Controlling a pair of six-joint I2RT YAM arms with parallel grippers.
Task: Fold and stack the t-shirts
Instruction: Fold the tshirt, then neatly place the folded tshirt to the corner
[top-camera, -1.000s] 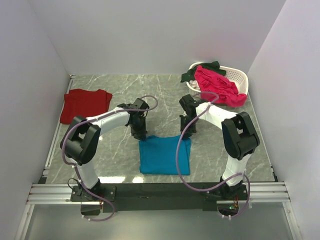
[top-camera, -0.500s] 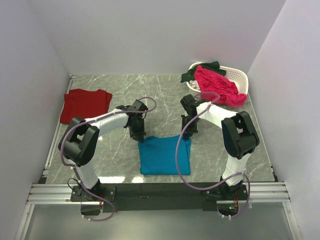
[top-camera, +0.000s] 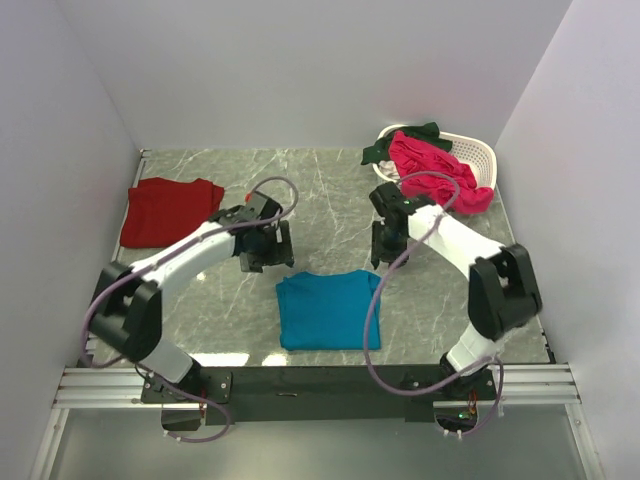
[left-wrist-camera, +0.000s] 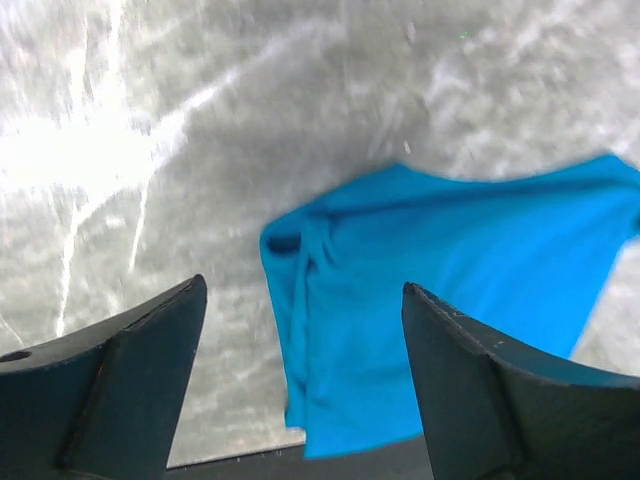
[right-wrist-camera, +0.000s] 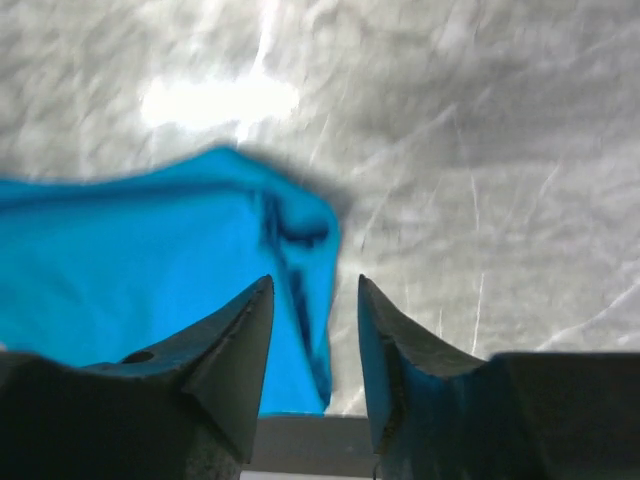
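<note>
The teal-blue t-shirt (top-camera: 328, 310) lies folded flat near the table's front edge, between the two arms. My left gripper (top-camera: 266, 258) hovers just beyond its far left corner, open and holding nothing. My right gripper (top-camera: 385, 250) hovers above its far right corner, also open and empty. The left wrist view has the left gripper (left-wrist-camera: 302, 285) with its jaws wide over the teal cloth (left-wrist-camera: 450, 260). In the right wrist view the right gripper (right-wrist-camera: 315, 280) stands over the rumpled corner of the teal shirt (right-wrist-camera: 150, 250). A dark red t-shirt (top-camera: 170, 210) lies folded at the far left.
A white slatted basket (top-camera: 482, 152) stands at the back right, holding a bright pink t-shirt (top-camera: 435, 170) with a dark green one (top-camera: 384, 149) hanging over its far rim. Walls close off the table on the left, back and right.
Both grippers were shut at the teal shirt's far corners; they have opened, let go and lifted away. The left arm has swung a little to the left.
</note>
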